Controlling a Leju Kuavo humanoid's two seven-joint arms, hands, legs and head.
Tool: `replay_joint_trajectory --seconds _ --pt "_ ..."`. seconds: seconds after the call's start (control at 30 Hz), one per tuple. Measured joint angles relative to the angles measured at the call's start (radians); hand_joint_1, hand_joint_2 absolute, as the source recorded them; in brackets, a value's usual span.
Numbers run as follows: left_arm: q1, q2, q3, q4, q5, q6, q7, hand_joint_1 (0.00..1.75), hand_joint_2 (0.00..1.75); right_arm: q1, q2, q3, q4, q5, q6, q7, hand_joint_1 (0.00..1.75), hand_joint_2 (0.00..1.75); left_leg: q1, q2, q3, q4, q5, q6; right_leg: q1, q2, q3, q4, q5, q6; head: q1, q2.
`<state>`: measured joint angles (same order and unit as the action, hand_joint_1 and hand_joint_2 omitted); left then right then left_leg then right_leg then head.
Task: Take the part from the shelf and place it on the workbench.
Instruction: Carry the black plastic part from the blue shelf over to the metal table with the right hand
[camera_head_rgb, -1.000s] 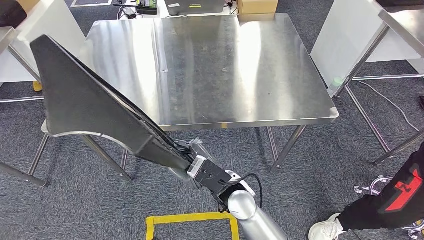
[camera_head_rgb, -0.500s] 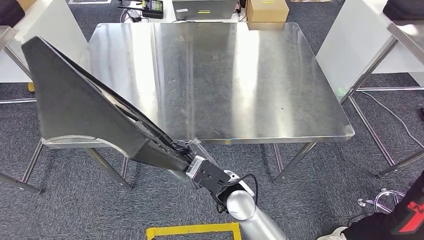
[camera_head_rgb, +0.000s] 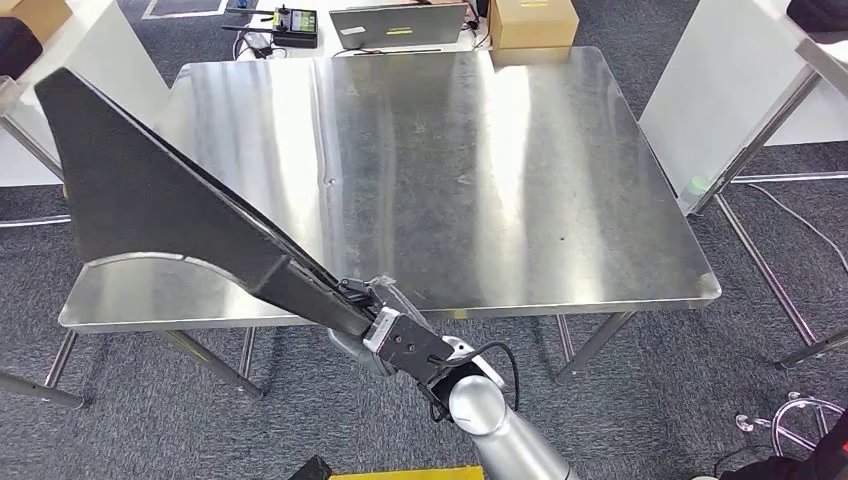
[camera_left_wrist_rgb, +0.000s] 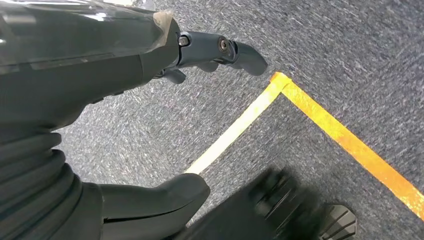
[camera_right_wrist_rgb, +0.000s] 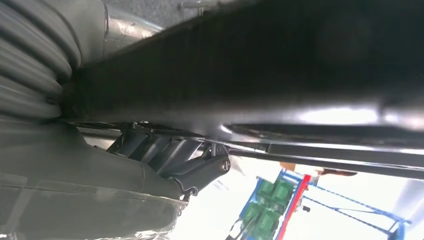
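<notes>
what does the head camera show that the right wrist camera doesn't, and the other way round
Head view only: the steel workbench as a whole, the grey carpet, a cardboard box and a laptop beyond the far edge, and the part's wide end raised over the workbench's left side.

Right wrist view only: a close look at the right robot hand's dark fingers against the part, with blue and green shapes blurred behind.

Both: the large black part gripped at its narrow end by the right robot hand.

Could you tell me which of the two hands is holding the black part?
The right hand grips the part by its narrow end; the left hand holds nothing.
</notes>
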<state>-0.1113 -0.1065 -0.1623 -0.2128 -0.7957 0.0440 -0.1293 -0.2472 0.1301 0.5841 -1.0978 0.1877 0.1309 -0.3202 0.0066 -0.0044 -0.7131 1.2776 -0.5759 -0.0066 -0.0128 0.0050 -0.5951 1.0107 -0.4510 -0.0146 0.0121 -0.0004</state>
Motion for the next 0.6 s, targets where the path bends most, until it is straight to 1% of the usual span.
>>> replay_joint_trajectory --seconds 0.03,0.07,0.1,0.17,0.2,0.23,0.27,0.33,0.37,0.4,0.43,0.5,0.53,0.57,0.6 --pt "0.001 -0.001 0.0 0.0 -0.001 0.0 0.002 0.0 1.75 0.001 0.0 0.0 0.0 0.004 -0.002 0.005 1.75 1.75 0.001 0.001 -0.026 0.016 -0.015 -0.001 0.001 0.002 0.011 0.0 -0.009 0.0 0.0 0.0" --pt "0.002 -0.002 0.0 0.0 -0.001 0.0 0.003 0.0 1.75 0.001 0.0 0.0 0.001 0.008 -0.004 0.01 1.75 1.75 0.001 0.001 -0.035 0.002 -0.01 0.0 0.003 0.005 0.024 0.0 -0.019 0.0 0.0 0.0" --pt "0.002 -0.003 0.0 0.0 -0.002 0.0 0.004 0.0 1.75 0.001 0.0 0.0 0.001 0.012 -0.007 0.014 1.75 1.75 0.001 0.001 -0.028 -0.044 0.021 0.006 0.004 0.007 0.039 0.0 -0.029 0.001 0.0 0.0" --pt "0.001 -0.003 0.001 0.0 -0.003 0.001 0.005 0.0 1.75 -0.001 0.002 0.0 0.002 0.02 -0.015 0.019 1.75 1.75 -0.006 0.001 0.01 -0.173 0.12 0.026 0.008 0.009 0.065 -0.002 -0.049 0.004 0.001 0.0" --pt "0.0 -0.002 0.001 -0.001 -0.004 0.0 0.006 0.0 1.75 -0.002 0.003 0.001 0.002 0.027 -0.02 0.021 1.75 1.75 -0.011 0.0 0.027 -0.223 0.153 0.035 0.01 0.01 0.073 -0.003 -0.058 0.008 0.001 0.0" --pt "-0.001 -0.003 0.002 -0.002 -0.004 0.0 0.009 0.0 1.75 -0.003 0.006 0.002 0.002 0.034 -0.026 0.025 1.75 1.75 -0.016 0.0 0.038 -0.251 0.173 0.043 0.011 0.012 0.078 -0.007 -0.064 0.013 0.001 0.0" --pt "-0.004 -0.004 0.002 -0.005 -0.005 0.0 0.013 0.0 1.75 -0.005 0.008 0.005 0.002 0.043 -0.032 0.03 1.75 1.75 -0.02 -0.001 0.044 -0.262 0.173 0.049 0.013 0.012 0.083 -0.007 -0.065 0.021 0.001 0.0" --pt "-0.009 -0.009 0.003 -0.013 -0.008 -0.002 0.02 0.0 1.75 -0.01 0.012 0.008 0.002 0.06 -0.047 0.038 1.75 1.75 -0.018 -0.002 0.068 -0.279 0.173 0.059 0.014 0.011 0.089 -0.001 -0.065 0.035 0.0 0.0" --pt "-0.012 -0.012 0.004 -0.017 -0.009 -0.002 0.023 0.0 1.75 -0.014 0.013 0.01 0.001 0.066 -0.052 0.04 1.75 1.75 -0.016 -0.003 0.081 -0.288 0.172 0.064 0.015 0.009 0.083 0.023 -0.066 0.04 0.001 0.0" --pt "-0.015 -0.014 0.004 -0.02 -0.01 -0.003 0.024 0.0 1.75 -0.019 0.014 0.011 0.001 0.069 -0.056 0.041 1.75 1.75 -0.012 -0.004 0.095 -0.294 0.171 0.068 0.014 0.008 0.062 0.062 -0.072 0.042 0.003 0.0" --pt "-0.017 -0.017 0.004 -0.022 -0.01 -0.003 0.025 0.0 1.75 -0.022 0.014 0.012 0.001 0.072 -0.058 0.043 1.75 1.75 -0.01 -0.004 0.104 -0.298 0.167 0.07 0.012 0.007 0.027 0.12 -0.085 0.042 0.004 0.0" --pt "-0.019 -0.021 0.004 -0.024 -0.011 -0.003 0.027 0.0 1.75 -0.025 0.012 0.013 0.002 0.082 -0.066 0.046 1.75 1.75 -0.008 -0.004 0.116 -0.299 0.153 0.071 0.009 0.006 -0.059 0.24 -0.127 0.04 0.006 0.0" --pt "-0.019 -0.022 0.004 -0.025 -0.013 -0.004 0.027 0.0 1.75 -0.026 0.011 0.014 0.003 0.09 -0.073 0.048 1.75 1.75 -0.007 -0.006 0.123 -0.299 0.145 0.069 0.006 0.006 -0.091 0.27 -0.144 0.042 0.006 0.0" --pt "-0.019 -0.024 0.005 -0.027 -0.016 -0.005 0.028 0.0 1.75 -0.027 0.009 0.015 0.003 0.1 -0.081 0.05 1.75 1.75 -0.006 -0.008 0.132 -0.298 0.137 0.067 0.003 0.006 -0.107 0.266 -0.146 0.047 0.006 0.0" --pt "-0.021 -0.026 0.005 -0.03 -0.02 -0.009 0.029 0.0 1.75 -0.03 0.008 0.016 0.004 0.111 -0.09 0.053 1.75 1.75 -0.005 -0.01 0.143 -0.298 0.128 0.063 0.0 0.005 -0.105 0.229 -0.129 0.057 0.006 0.0"
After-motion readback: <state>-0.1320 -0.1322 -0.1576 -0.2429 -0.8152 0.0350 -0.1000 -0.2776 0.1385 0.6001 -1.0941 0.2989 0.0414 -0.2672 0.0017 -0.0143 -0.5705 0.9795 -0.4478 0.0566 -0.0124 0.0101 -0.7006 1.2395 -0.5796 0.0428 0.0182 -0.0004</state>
